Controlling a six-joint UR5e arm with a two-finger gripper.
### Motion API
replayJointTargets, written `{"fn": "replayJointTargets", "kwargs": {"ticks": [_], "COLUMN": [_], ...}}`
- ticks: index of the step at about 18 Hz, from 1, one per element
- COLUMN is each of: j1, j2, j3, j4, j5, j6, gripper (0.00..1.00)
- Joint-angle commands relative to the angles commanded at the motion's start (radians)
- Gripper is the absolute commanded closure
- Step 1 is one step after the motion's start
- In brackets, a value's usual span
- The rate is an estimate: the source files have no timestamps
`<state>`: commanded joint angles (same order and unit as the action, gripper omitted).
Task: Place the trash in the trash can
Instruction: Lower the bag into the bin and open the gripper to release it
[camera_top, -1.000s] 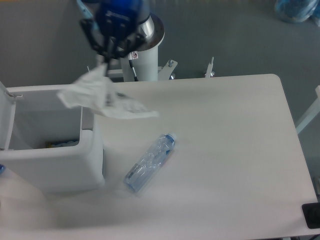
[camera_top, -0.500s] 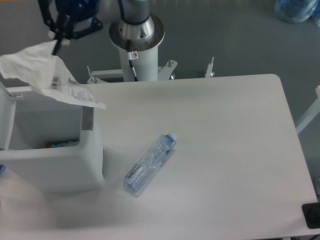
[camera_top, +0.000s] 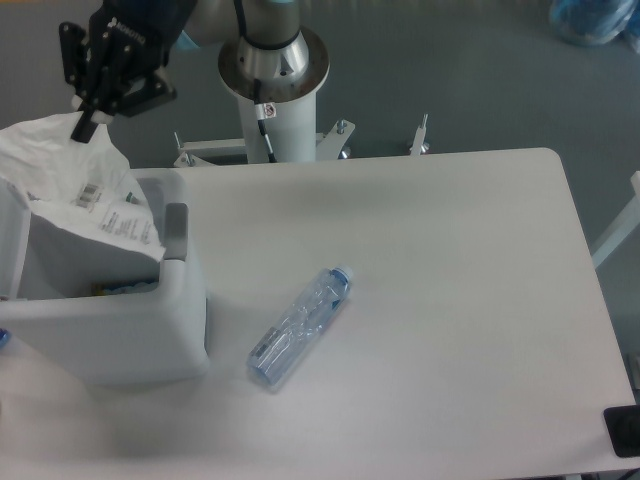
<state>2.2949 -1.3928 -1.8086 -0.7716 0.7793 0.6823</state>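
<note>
My gripper hangs above the back left of the trash can, shut on the top of the crumpled clear wrapper. The wrapper's white printed label faces the camera. Its lower part droops into the can's open top and over the back right rim. The can's lid stands open at the left edge of view. The clear water bottle with a blue cap lies on its side on the white table, just right of the can and apart from it.
The arm's grey base column stands behind the table's back edge. A black object sits at the table's front right corner. Something blue and yellow lies inside the can.
The gripper carried the wrapper left from over the table to over the can, so its bottom now hangs inside the can. The bottle has not moved.
</note>
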Motion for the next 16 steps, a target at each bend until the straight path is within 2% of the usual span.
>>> {"fn": "replayJointTargets", "kwargs": {"ticks": [2, 4, 8, 16], "j1": [-0.012, -0.029, -0.044, -0.046], "j2": [-0.012, -0.029, -0.020, -0.031], "j3": [0.000, -0.003, -0.054, -0.063], "j4": [0.000, -0.003, -0.008, -0.017], "j5": [0.000, -0.002, -0.012, -0.060], "j6": [0.046, 0.036, 0.014, -0.032], "gripper": [1.00, 1.00, 1.00, 1.00]}}
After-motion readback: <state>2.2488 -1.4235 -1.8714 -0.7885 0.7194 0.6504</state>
